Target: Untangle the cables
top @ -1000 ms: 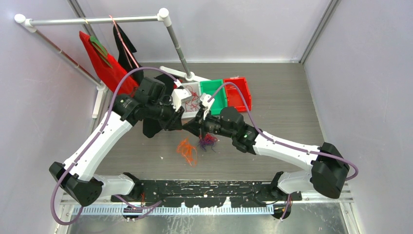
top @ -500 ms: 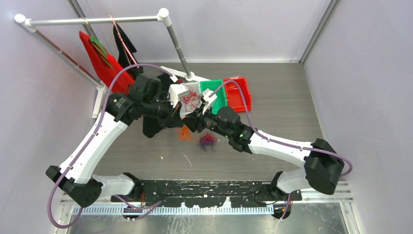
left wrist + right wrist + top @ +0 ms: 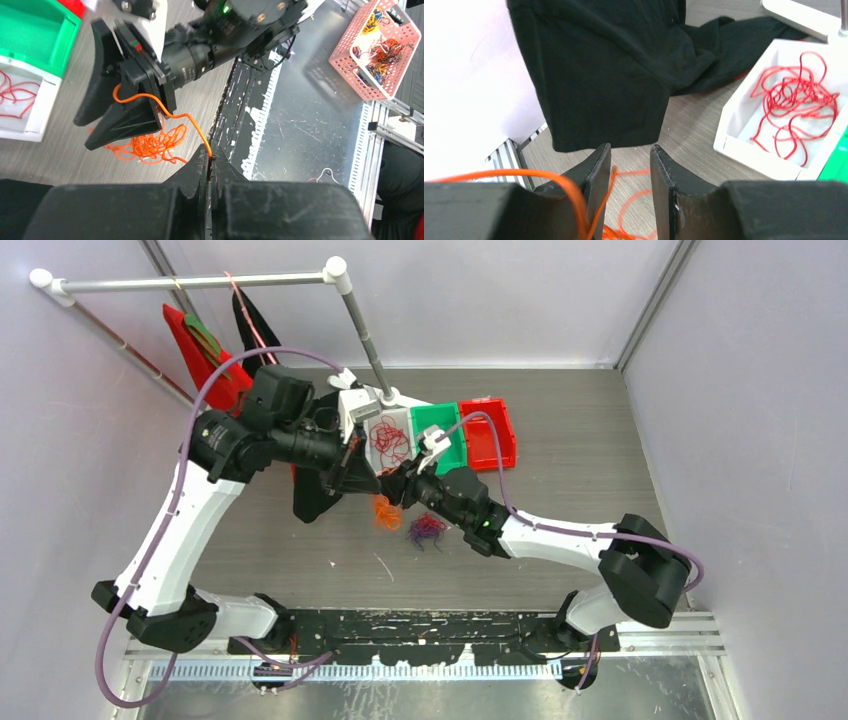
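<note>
Biggest risk first: the black garment [image 3: 599, 65], soft matte cloth in heavy folds, lies left of the white bin [image 3: 749, 150] & toward the arm bases. It's close enough that a low sweep w/ either arm can drag it over the wires. Next: the left gripper [image 3: 210, 159] is pinched tight on one strand of the orange cable [image 3: 150, 145]. That strand loops over a finger of the right gripper [image 3: 629, 155], whose jaws stand apart w/ nothing btwn them. Pull fast and you'll likely snag on that hard black plastic finger, cinch a knot, or yank the whole bunch up. The orange cable, thin springy wire in loose curls, hangs above the wood-grain table [image 3: 580, 470] just on the arm-base side of the white bin. The purple cable [image 3: 427, 528], a smaller frizzy wad, sits near it, so a wide swing may re-mix them. The red cable [image 3: 796, 100], glossy open loops, is inside the smooth-walled white bin.
</note>
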